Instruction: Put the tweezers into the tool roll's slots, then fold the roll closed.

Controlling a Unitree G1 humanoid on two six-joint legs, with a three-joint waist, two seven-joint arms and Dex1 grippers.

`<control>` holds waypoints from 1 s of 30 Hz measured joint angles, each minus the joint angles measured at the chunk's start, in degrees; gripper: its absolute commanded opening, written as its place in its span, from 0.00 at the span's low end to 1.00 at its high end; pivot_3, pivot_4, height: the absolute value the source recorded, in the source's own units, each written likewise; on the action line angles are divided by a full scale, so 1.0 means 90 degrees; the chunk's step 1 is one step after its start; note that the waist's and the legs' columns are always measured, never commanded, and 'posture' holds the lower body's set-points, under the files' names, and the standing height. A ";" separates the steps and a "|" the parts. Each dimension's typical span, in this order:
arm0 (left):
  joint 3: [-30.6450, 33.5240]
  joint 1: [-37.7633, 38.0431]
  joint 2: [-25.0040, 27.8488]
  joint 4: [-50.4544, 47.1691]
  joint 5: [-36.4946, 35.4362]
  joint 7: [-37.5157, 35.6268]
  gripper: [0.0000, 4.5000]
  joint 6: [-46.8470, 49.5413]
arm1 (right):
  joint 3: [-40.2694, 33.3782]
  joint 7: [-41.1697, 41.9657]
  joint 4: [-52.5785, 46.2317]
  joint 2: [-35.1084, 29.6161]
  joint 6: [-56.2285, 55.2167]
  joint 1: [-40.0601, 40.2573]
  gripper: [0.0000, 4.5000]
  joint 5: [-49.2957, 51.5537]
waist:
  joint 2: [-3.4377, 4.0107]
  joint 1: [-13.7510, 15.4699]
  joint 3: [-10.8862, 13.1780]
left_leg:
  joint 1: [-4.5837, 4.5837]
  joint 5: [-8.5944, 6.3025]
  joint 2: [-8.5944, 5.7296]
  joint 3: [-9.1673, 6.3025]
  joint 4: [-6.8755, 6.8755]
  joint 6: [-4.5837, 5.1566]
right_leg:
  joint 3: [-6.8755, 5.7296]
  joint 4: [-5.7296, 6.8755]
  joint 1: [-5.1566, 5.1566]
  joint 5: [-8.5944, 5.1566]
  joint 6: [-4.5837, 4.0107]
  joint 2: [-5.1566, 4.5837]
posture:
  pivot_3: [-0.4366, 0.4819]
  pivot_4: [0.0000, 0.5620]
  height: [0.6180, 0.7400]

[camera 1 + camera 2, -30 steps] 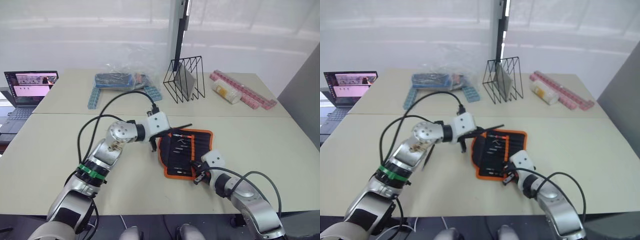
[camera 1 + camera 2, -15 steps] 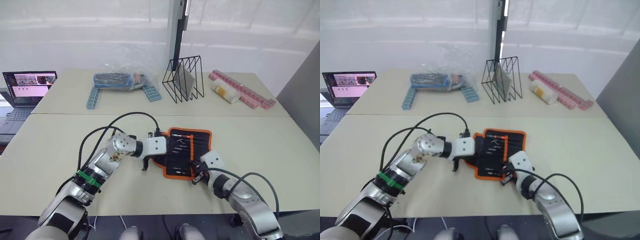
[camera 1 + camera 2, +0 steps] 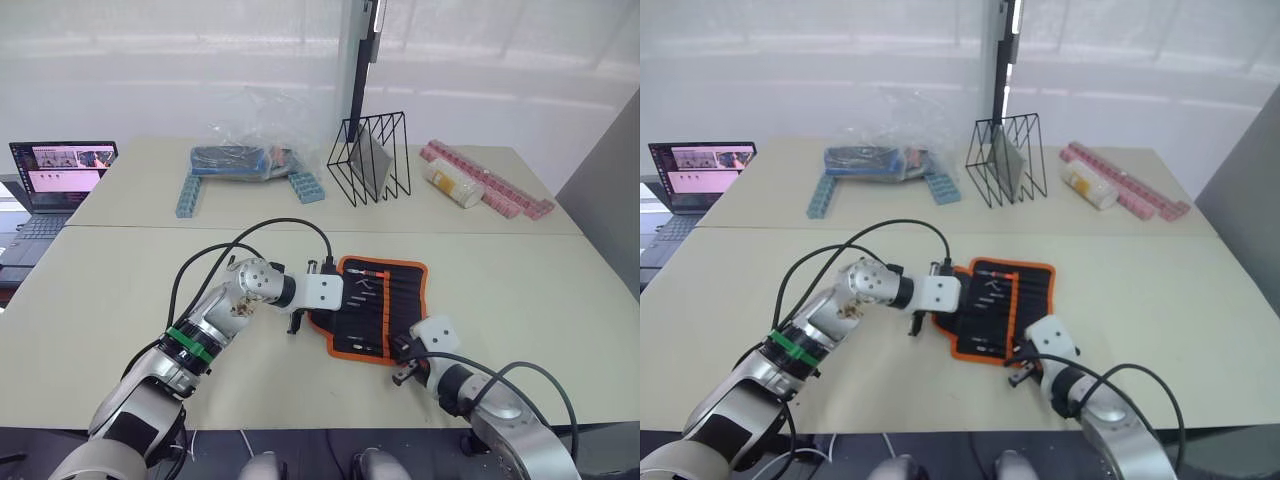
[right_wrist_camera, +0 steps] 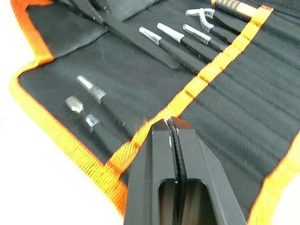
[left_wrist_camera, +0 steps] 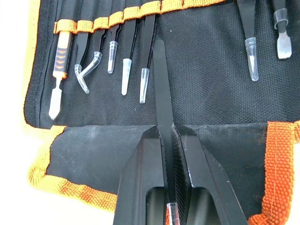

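Tool roll (image 3: 378,305) lying open just right of centre in the left eye view, flat on the pale matte table (image 3: 120,290). Coarse black woven fabric, bright orange knitted-looking trim all round, an orange webbing band across the slots (image 5: 123,13). Several slim black tweezers (image 5: 126,51) already tucked in, clear plastic caps on the tips, plus one orange-handled tool (image 5: 60,70) at the end of the row.

Left gripper (image 5: 165,136) pressing in from the roll's left edge, ribbed black fingers (image 5: 187,154) clamped together on one flat pointed tweezer (image 5: 160,84), blunt handle end aimed up at the orange band beside the filled slots. Flap of smoother black fabric folded under it, frayed orange corner beside.

Right gripper (image 4: 171,129) down at the roll's lower right corner, fingers closed together right at the orange band, nothing clearly visible between them.

Plenty of bare tabletop left of the roll and to its right. Along the far edge, upper part of the frame: wire rack (image 3: 370,158), crinkly clear plastic bag (image 3: 245,150), blue blocks (image 3: 186,195), pink strips (image 3: 490,185). Laptop (image 3: 55,175) upper left. All well apart from the roll.
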 measured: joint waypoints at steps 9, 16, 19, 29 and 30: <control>-0.0066 -0.0216 -0.0175 0.0185 0.0143 -0.0287 0.00 -0.0202 | 0.0022 -0.0057 -0.0147 -0.0008 0.0206 0.0032 0.00 -0.0031 | 0.0000 0.0001 0.0000 | -0.0002 0.0000 -0.0002 -0.0003 0.0011 0.0000 | 0.0002 0.0005 0.0004 0.0000 0.0000 0.0003 | 0.48 0.27 0.87; -0.0209 -0.0446 -0.0303 0.0575 0.0383 -0.0362 0.00 -0.0381 | 0.0050 -0.0084 -0.0186 -0.0024 0.0335 -0.0003 0.00 -0.0042 | -0.0001 0.0000 -0.0001 | 0.0002 0.0000 -0.0002 -0.0008 0.0012 0.0000 | 0.0002 0.0005 0.0011 0.0000 0.0000 0.0006 | 0.48 0.27 0.87; -0.0233 -0.0502 -0.0370 0.0734 0.0466 -0.0359 0.00 -0.0459 | 0.0052 -0.0090 -0.0192 -0.0024 0.0379 -0.0016 0.00 -0.0042 | -0.0001 0.0001 -0.0002 | 0.0004 0.0000 -0.0002 -0.0009 0.0013 0.0000 | 0.0002 0.0006 0.0013 0.0000 0.0000 0.0006 | 0.48 0.27 0.87; -0.0328 -0.0839 -0.0812 0.1313 0.0739 -0.0283 0.00 -0.0634 | 0.0055 -0.0159 -0.0235 -0.0006 0.0482 -0.0028 0.00 -0.0035 | -0.0002 0.0010 -0.0004 | 0.0003 0.0000 -0.0005 -0.0020 0.0023 0.0000 | 0.0002 0.0009 0.0020 0.0000 0.0000 0.0008 | 0.48 0.27 0.87; -0.0337 -0.0862 -0.0843 0.1340 0.0754 -0.0288 0.00 -0.0644 | 0.0055 -0.0167 -0.0239 -0.0005 0.0487 -0.0027 0.00 -0.0035 | -0.0002 0.0010 -0.0004 | 0.0001 0.0000 -0.0006 -0.0022 0.0026 0.0000 | 0.0002 0.0009 0.0020 0.0000 0.0000 0.0008 | 0.48 0.27 0.87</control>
